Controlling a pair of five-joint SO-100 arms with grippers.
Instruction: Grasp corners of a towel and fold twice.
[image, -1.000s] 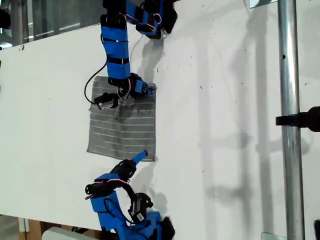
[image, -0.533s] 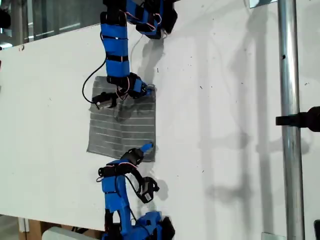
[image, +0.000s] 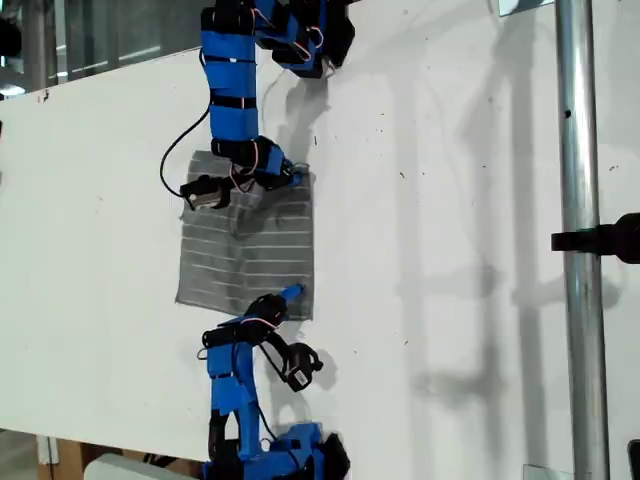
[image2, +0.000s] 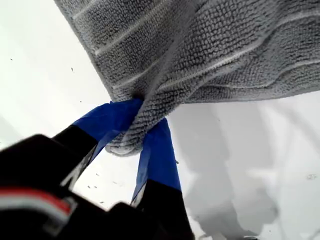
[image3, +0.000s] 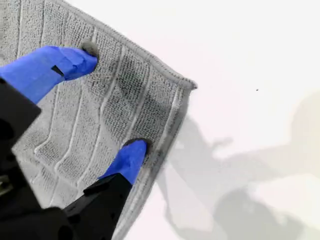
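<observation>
The grey striped towel (image: 245, 255) lies on the white table (image: 450, 200), rumpled along its upper edge in the exterior view. My first gripper (image: 293, 178) comes from the arm at the exterior view's top. It is shut on the towel's upper right corner. The first wrist view shows that corner (image2: 125, 142) bunched between the blue fingers of my first gripper (image2: 132, 127), with the cloth (image2: 200, 50) hanging from it. My second gripper (image: 292, 293) is open over the lower right corner (image: 305, 315). In the second wrist view my second gripper (image3: 111, 102) has both fingertips on flat cloth (image3: 75, 125), beside the corner (image3: 190, 84).
A vertical metal pole (image: 575, 240) with a black clamp (image: 610, 238) stands at the exterior view's right. Bare white table surface lies between the towel and the pole. The table's edge runs along the exterior view's lower left.
The lower arm has come down and straightened, bringing my second gripper onto the towel near its lower right corner. The upper arm shifted slightly, and the towel's upper edge is more rumpled.
</observation>
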